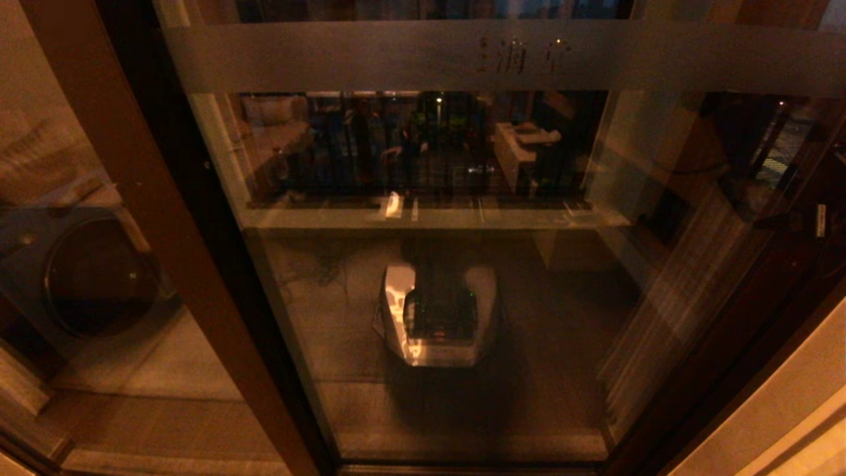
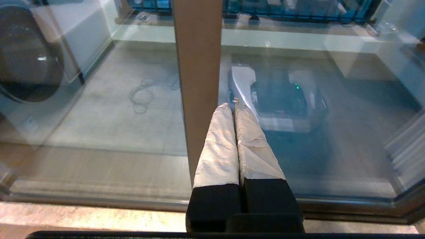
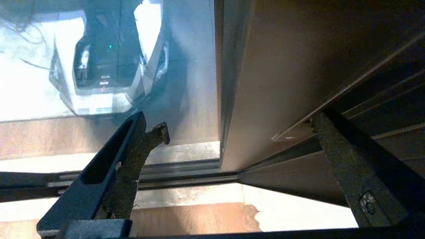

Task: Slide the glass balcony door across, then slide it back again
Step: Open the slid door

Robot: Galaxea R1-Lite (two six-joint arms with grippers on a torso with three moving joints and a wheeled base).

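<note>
- One glass balcony door [image 1: 462,264] fills the middle, its frosted band [image 1: 396,59] up top
- One washing machine [image 1: 92,277] sits behind the left glass
- Left gripper [image 2: 235,105] is closed, beside the brown frame post [image 2: 199,83]
- Right gripper [image 3: 239,126] is open by the door's edge

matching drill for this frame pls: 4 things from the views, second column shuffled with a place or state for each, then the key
Things
1. left gripper
2. right gripper
3. frosted band
4. washing machine

Place or state
A. behind the glass, on the robot's left
B. fingers spread wide, at the dark frame edge of the glass balcony door
C. wrapped fingers pressed together, beside a brown frame post
D. across the top of the pane, with small characters

Pairs: 1-C, 2-B, 3-D, 4-A
</note>
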